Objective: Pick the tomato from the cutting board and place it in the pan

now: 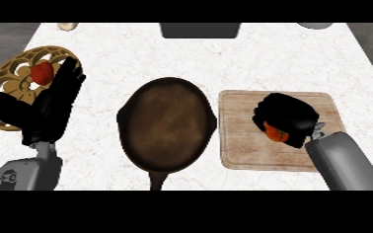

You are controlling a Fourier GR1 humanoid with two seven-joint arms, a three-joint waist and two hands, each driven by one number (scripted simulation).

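The right hand (290, 112) is curled round the tomato (276, 133), and only a red part of it shows under the fingers, over the cutting board (241, 150). I cannot tell if it is off the wood. To do this well, the hand should rise straight up, then go left to the pan (167, 123) beside the board. The left hand (53, 103) rests open at the view's left.
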